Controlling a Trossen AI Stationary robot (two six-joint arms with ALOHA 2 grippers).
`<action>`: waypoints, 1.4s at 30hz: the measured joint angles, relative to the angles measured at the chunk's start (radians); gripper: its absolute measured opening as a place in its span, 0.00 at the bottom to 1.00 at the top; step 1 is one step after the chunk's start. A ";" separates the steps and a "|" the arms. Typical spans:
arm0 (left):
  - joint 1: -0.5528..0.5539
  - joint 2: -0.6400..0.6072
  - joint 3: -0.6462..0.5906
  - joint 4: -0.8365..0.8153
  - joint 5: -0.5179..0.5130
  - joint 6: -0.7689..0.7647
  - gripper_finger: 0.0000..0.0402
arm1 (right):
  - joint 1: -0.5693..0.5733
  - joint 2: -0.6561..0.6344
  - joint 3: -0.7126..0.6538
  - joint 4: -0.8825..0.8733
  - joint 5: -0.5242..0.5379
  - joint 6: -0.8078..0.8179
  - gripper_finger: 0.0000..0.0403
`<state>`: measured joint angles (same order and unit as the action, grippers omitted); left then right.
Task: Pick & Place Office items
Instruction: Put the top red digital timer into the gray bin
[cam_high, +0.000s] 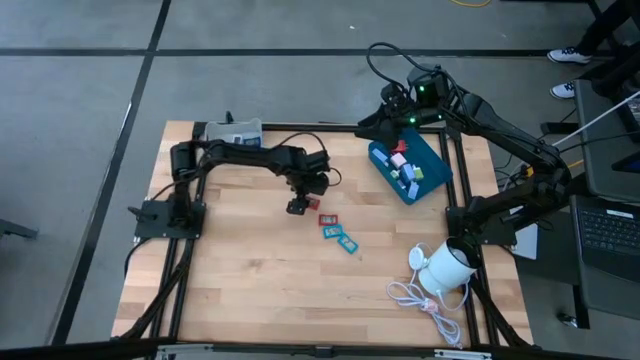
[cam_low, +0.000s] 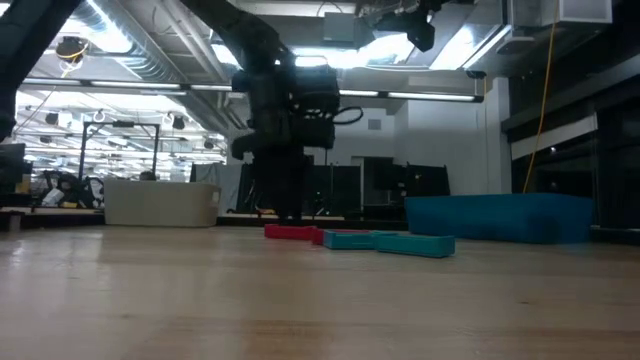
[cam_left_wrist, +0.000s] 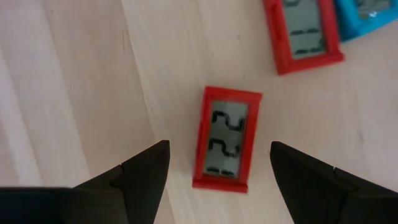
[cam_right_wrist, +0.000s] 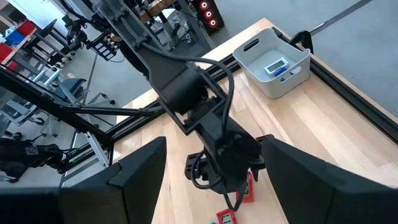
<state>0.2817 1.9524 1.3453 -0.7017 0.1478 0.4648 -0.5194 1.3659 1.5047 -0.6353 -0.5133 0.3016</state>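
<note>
My left gripper (cam_left_wrist: 219, 146) is open and points down at a red flat piece with a grey display (cam_left_wrist: 227, 138), which lies flat on the wood. One finger stands on each side of the piece without touching it. In the high view this gripper (cam_high: 298, 205) partly hides the piece. A second red piece (cam_high: 327, 219) and two teal pieces (cam_high: 341, 237) lie just to its right, flat on the table. My right gripper (cam_high: 400, 108) is open (cam_right_wrist: 213, 142) and hangs high over the blue tray (cam_high: 432, 176), which holds several small coloured pieces.
A grey tray (cam_high: 232, 130) with a display piece inside stands at the table's far left. A white round object with a coiled white cable (cam_high: 447, 266) lies near the right front corner. Bare wood spreads across the near and left parts of the table (cam_high: 240, 280).
</note>
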 joint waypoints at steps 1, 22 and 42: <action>0.000 0.008 0.000 0.007 -0.001 -0.005 0.68 | 0.000 0.000 0.000 0.000 0.000 0.000 0.67; 0.010 0.075 0.003 0.077 0.091 -0.235 0.33 | 0.000 0.000 0.000 0.000 0.000 -0.002 0.67; 0.180 -0.218 -0.002 0.086 0.018 -0.446 0.33 | 0.000 0.000 0.000 0.000 0.000 -0.020 0.67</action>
<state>0.4622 1.7343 1.3430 -0.6162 0.1655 0.0193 -0.5190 1.3659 1.5047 -0.6353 -0.5133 0.2817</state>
